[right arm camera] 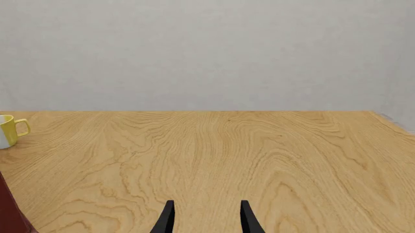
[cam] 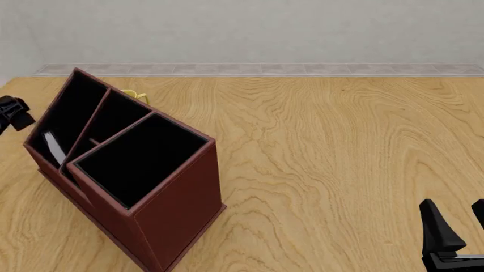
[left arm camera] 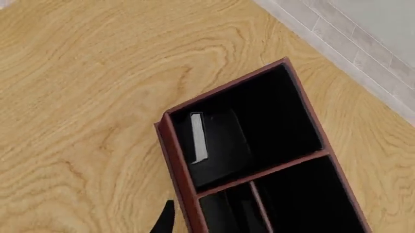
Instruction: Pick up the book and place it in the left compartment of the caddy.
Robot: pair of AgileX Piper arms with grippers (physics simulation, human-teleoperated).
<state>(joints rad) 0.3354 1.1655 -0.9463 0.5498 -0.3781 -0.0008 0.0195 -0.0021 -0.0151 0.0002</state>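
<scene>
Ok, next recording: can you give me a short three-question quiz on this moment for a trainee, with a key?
1. True or false: the book lies on the table outside the caddy.
2. What does the right gripper hold? A) the book B) the yellow cup C) nothing
3. Fill in: in the front view, the yellow thing peeking out behind the caddy is a ____.
Key:
1. False: the book stands inside the left compartment, with its pale page edge showing.
2. C: its fingers are apart with nothing between them.
3. mug, seen in part in the right wrist view.
</scene>
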